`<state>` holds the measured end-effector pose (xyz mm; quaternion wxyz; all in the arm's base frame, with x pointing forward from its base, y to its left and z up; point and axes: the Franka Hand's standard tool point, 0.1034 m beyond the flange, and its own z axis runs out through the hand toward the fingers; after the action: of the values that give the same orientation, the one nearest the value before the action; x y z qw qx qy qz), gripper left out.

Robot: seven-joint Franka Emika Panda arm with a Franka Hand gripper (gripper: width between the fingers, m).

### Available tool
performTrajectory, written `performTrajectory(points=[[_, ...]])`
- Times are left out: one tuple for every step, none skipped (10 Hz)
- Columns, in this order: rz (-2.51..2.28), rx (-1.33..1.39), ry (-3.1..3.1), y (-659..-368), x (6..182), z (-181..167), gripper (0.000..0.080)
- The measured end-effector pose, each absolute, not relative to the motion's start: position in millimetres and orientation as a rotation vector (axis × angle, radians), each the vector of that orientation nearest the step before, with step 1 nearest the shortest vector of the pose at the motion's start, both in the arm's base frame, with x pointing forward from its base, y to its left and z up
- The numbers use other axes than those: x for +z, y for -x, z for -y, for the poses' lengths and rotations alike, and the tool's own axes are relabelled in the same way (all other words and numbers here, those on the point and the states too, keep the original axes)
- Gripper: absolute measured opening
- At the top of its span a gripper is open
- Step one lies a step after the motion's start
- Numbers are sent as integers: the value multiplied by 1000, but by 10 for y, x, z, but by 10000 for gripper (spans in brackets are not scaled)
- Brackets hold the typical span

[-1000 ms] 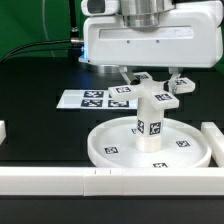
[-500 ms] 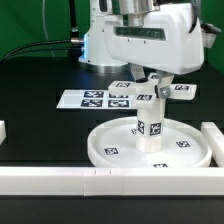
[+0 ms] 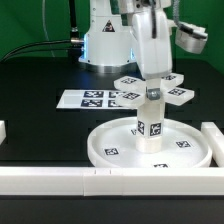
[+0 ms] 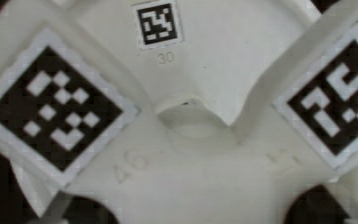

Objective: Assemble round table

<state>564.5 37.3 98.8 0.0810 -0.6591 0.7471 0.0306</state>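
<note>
One pincer (image 3: 152,88) grips the flat white plastic cross-shaped piece (image 3: 153,91) w/ tags, directly over the short thick white cylinder (image 3: 150,118) on the round rimmed disc (image 3: 118,145). Looks light, stiff, prob slippery; hold at centre hub.

Black bench, green backdrop

A green curtain (image 3: 30,22) hung behind the dark bench (image 3: 40,125); white border bars (image 3: 60,180) edged it, the marker board (image 3: 85,99) lying flat.
</note>
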Motion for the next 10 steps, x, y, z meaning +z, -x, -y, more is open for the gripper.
performTrajectory(points=[[-2275, 100, 1916, -5649, 990, -371, 448], [-2313, 106, 1869, -5649, 990, -367, 448], [-2305, 105, 1879, -5649, 990, -370, 448], [-2294, 105, 1892, -5646, 984, -376, 527], [-2270, 107, 1920, -5647, 998, -376, 625], [-2240, 114, 1940, -5654, 1050, -376, 625], [-2229, 115, 1930, -5669, 1097, -388, 645], [-2217, 107, 1929, -5686, 1165, -409, 645], [-2184, 95, 1950, -5709, 1239, -426, 649], [-2146, 93, 1996, -5698, 1204, -424, 649]])
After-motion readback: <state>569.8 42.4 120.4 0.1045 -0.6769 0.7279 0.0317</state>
